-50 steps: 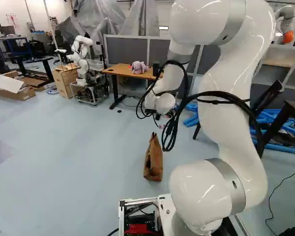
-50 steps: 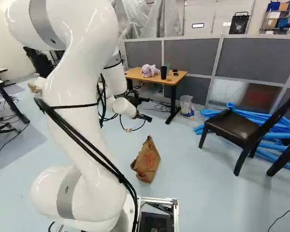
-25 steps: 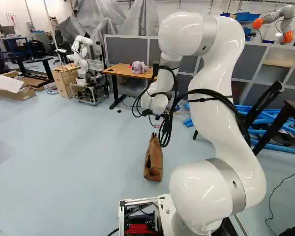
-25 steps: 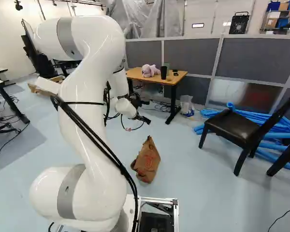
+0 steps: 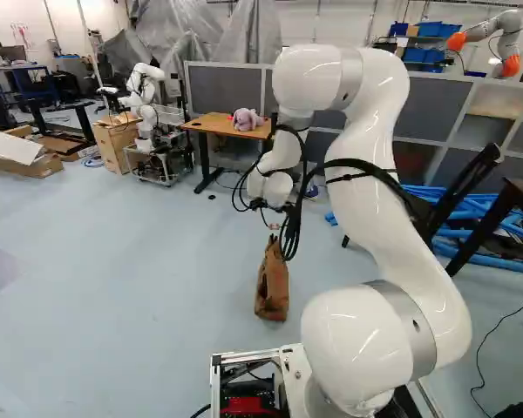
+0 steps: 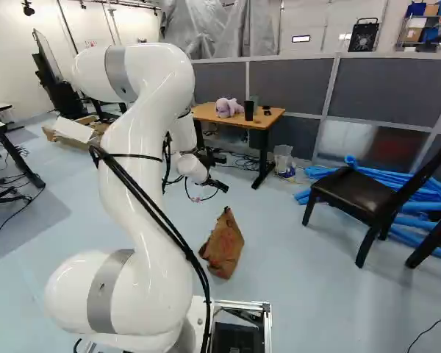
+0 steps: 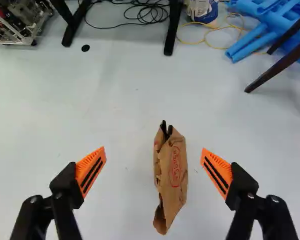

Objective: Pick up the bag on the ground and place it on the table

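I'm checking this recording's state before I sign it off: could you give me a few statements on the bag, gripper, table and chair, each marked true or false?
1. The brown bag is on the floor. True.
2. The gripper is closed on the bag. False: the gripper is open.
3. A dark cup stands on the table. True.
4. The plush toy sits on the chair. False: the plush toy is on the table.
5. The chair has a dark seat. True.

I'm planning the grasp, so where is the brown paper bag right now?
In the wrist view, the brown paper bag lies ahead, between the black gripper's open orange-padded fingers; in the right base view it stands on the pale blue floor.
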Tool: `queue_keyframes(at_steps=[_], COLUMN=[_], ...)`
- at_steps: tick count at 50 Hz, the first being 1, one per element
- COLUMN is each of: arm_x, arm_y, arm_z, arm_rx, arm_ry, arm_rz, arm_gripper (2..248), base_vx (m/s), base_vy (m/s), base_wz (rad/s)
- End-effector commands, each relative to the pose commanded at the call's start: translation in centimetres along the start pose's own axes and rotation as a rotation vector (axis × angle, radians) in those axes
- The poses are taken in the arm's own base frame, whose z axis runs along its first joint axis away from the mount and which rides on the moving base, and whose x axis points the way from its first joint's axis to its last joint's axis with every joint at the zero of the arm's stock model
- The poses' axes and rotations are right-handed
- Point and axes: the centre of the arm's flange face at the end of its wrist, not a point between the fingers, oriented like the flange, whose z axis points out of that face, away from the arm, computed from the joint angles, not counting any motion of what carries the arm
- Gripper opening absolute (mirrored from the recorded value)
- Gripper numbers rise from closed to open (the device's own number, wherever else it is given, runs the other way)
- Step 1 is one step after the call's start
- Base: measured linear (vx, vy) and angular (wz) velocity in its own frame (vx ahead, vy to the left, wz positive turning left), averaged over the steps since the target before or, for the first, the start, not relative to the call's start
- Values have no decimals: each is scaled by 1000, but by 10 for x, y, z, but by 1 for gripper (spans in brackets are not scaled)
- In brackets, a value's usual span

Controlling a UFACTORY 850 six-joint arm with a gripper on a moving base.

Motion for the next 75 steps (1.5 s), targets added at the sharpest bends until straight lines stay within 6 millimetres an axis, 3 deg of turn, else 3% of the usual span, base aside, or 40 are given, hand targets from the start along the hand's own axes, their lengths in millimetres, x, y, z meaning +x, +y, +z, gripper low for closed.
queue_keyframes(at_steps=[75], arm_x=[-47], arm_y=[1], arm_z=[94], arm_rx=[-32], arm_ry=[-97], arm_rz=[-15], arm_gripper=[247], base_vx=[0], base_vy=[0], base_wz=[0])
